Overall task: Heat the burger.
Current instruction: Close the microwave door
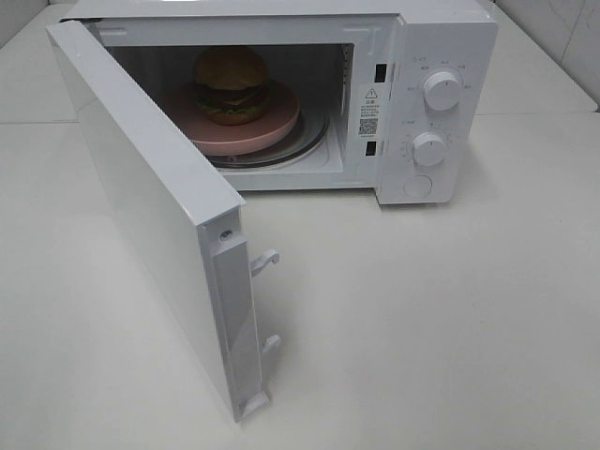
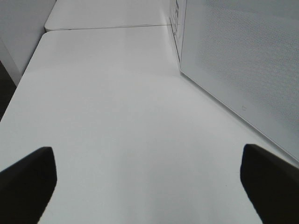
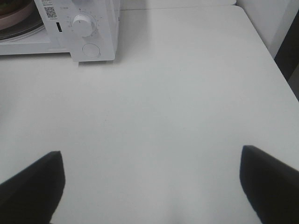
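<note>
Burger [image 1: 232,82] in microwave [image 1: 459,42] | left pincer [image 2: 148,179] wide, empty | right pincer [image 3: 149,184] wide, empty

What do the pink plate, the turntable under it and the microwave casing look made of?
Pink plate: likely matte plastic or ceramic, even colour, no shine. Turntable: apparently clear glass, see-through with rim glints. Microwave casing: seemingly white painted metal or plastic, smooth, faintly glossy.

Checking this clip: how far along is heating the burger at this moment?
Done: the burger sits on the pink plate inside the microwave. In hand: nothing; the left gripper and right gripper are both open and empty over the table. Left: the door stands wide open and needs closing, then the knobs likely need setting to start heating.
</note>
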Tool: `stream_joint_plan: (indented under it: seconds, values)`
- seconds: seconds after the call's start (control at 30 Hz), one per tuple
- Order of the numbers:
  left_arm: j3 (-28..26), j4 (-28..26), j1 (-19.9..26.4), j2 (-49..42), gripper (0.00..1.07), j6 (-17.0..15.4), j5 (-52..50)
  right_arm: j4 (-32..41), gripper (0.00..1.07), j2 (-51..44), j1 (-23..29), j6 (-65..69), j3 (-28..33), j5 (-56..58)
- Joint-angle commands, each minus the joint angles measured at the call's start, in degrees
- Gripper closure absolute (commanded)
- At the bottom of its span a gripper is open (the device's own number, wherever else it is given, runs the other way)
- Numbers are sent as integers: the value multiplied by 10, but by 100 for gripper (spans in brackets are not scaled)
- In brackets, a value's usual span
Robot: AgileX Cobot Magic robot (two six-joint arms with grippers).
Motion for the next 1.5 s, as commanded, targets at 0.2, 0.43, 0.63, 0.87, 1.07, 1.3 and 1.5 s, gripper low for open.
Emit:
stream_joint_plan:
  seconds: [0.2, 0.43, 0.63, 0.87, 1.07, 1.3, 1.5]
  values:
    - [1, -3, -2, -10, 4, -2, -2, 3, 9, -12, -2, -6, 1, 3]
    - [1, -3, -2, -10, 4, -2, -2, 3, 9, -12, -2, -6, 1, 3]
    - [1, -3, -2, -10, 4, -2, -2, 3, 9, -12, -2, -6, 1, 3]
    - [1, -3, -2, -10, 4, -2, -2, 3, 9, -12, -2, -6, 1, 3]
    - [1, 6, -2, -10, 4, -2, -4, 3, 9, -12, -2, -6, 1, 3]
    - [-26, 10, -2, 25, 7, -3, -89, 3, 9, -12, -2, -6, 1, 3]
    - [9, 46, -2, 118, 19, -4, -297, 3, 9, -12, -2, -5, 1, 3]
